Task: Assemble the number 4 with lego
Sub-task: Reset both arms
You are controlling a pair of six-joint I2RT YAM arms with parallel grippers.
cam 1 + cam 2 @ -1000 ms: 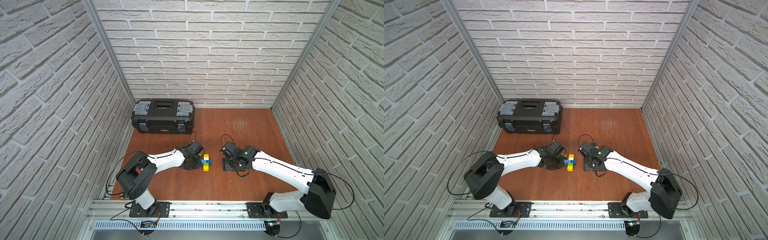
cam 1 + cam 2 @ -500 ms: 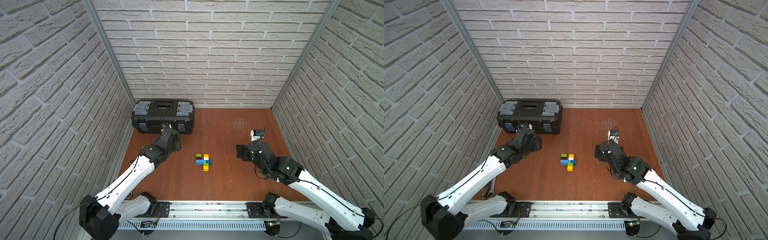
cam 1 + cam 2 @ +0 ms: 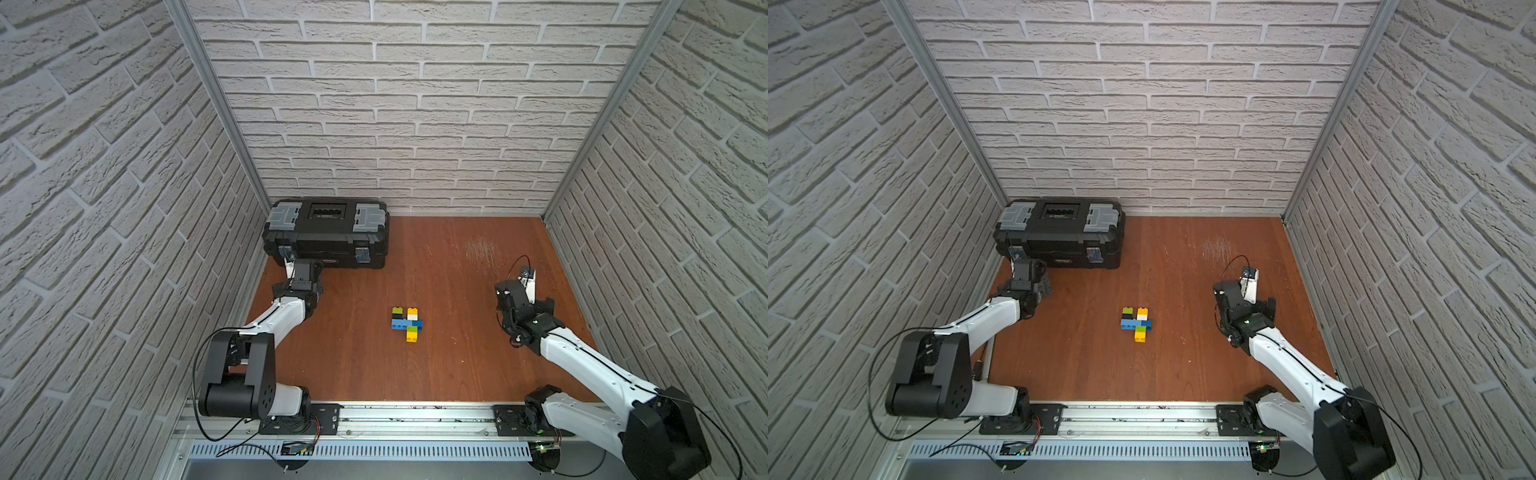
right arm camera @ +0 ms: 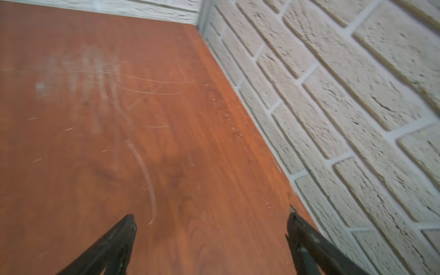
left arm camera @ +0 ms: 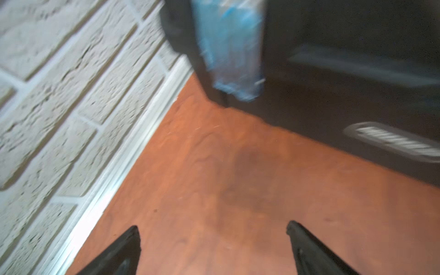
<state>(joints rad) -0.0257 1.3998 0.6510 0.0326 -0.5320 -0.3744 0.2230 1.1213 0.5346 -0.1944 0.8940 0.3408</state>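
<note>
So, the number 4 (image 3: pixel 407 325) (image 3: pixel 1136 325) looks pretty much finished to me. It's lying flat on the wooden table (image 3: pixel 457 365), out in the gap between the two grippers and well apart from either one. There's a blue bar (image 3: pixel 400 324) across it, a yellow, white, green and yellow column down one side, and a little black-and-green bit on the other.

Handling-wise, I'd guess it's light and stiff. It's hard plastic with smooth sides, so probably a bit slippery. The weak spots are the joints: lever on an end piece and it could pop right off. If it ever needs lifting, I'd pinch across the blue bar where it meets the long column. The fingers would go low on the flat sides, since the thing sits so close to the table.

Left gripper (image 5: pixel 213 226): jaws spread wide with nothing between them, bare table underneath and the black toolbox (image 5: pixel 345 71) just ahead. Right gripper (image 4: pixel 211 214): same deal, wide apart and empty, over scratched table with the brick wall (image 4: pixel 345 107) close beside it. Neither one touches the number 4.
</note>
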